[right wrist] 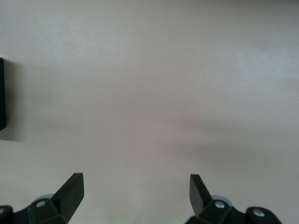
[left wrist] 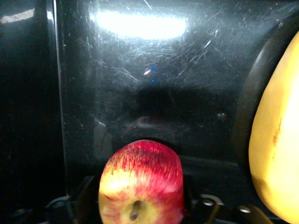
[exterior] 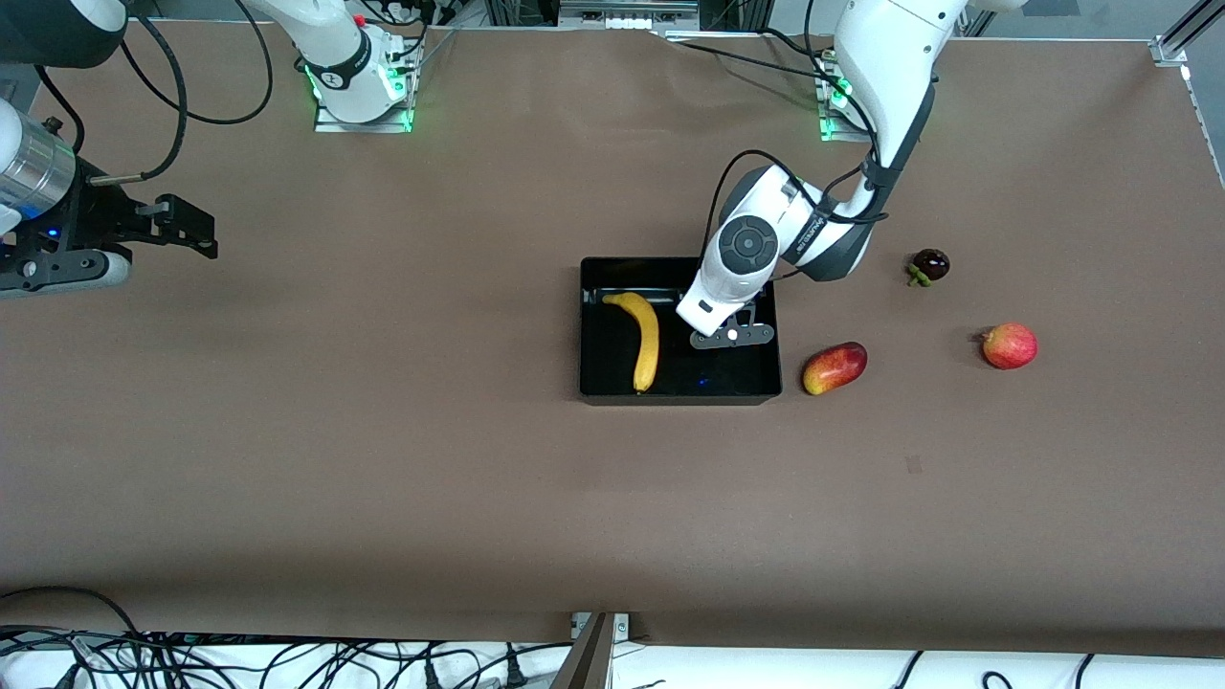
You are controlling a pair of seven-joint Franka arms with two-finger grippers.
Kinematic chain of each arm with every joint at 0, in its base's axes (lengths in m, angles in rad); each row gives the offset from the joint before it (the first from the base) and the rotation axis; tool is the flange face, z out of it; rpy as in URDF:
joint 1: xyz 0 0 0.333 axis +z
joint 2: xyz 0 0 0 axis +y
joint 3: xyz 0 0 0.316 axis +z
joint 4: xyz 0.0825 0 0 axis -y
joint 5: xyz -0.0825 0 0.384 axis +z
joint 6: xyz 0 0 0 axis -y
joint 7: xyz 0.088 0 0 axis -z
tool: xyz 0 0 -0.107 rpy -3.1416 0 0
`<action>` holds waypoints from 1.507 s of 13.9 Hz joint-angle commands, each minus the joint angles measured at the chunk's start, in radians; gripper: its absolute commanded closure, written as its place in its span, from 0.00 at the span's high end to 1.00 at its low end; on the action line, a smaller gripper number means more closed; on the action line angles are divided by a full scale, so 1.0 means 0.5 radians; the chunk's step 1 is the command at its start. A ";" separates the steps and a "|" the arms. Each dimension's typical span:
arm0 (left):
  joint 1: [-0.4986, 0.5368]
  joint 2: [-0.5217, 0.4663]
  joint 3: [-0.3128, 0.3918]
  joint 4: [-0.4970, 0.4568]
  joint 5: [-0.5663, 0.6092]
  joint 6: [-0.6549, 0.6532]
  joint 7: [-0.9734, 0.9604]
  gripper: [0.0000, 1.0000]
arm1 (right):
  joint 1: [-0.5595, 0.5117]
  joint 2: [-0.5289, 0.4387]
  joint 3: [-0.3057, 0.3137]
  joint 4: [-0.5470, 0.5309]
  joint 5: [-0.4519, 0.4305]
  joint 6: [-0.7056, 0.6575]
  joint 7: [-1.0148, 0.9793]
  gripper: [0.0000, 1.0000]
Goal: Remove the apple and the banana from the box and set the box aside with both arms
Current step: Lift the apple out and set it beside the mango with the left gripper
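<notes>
The left gripper [left wrist: 140,212] is lowered inside the box [exterior: 598,388], its fingers on either side of the apple [left wrist: 141,184]; whether they clamp it cannot be told. The banana [exterior: 645,337] lies in the box beside the apple, toward the right arm's end. The right gripper [right wrist: 135,191] waits released over bare worktop [exterior: 383,478], well apart from the box.

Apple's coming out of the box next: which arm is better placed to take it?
Left. The left gripper is down inside the box, and its wrist view shows the apple right between the fingers. The right gripper waits open over bare table toward the right arm's end.
</notes>
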 commanded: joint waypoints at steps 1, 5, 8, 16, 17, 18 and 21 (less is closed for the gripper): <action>0.014 -0.075 0.013 0.018 0.001 -0.037 0.010 0.18 | 0.011 -0.016 -0.008 -0.006 -0.010 -0.014 -0.021 1.00; 0.164 -0.210 0.013 0.366 -0.024 -0.680 0.093 0.22 | 0.007 -0.016 -0.011 -0.006 -0.010 -0.014 -0.024 1.00; 0.400 -0.232 0.016 0.582 -0.024 -1.202 0.530 0.24 | 0.008 -0.016 -0.011 -0.006 -0.010 -0.014 -0.024 1.00; 0.818 -0.458 0.016 -0.140 0.105 -1.043 1.093 0.27 | 0.008 -0.023 -0.008 -0.006 -0.010 -0.014 -0.024 1.00; 0.821 -0.538 0.016 -0.336 0.111 -0.837 1.139 0.28 | 0.008 -0.023 -0.008 -0.006 -0.010 -0.014 -0.024 1.00; 0.821 -0.572 0.016 -0.475 0.111 -0.662 1.194 0.29 | 0.008 -0.023 -0.008 -0.006 -0.010 -0.014 -0.024 1.00; 0.830 -0.551 0.016 -0.810 0.142 -0.043 1.231 0.32 | 0.008 -0.023 -0.008 -0.006 -0.010 -0.017 -0.024 1.00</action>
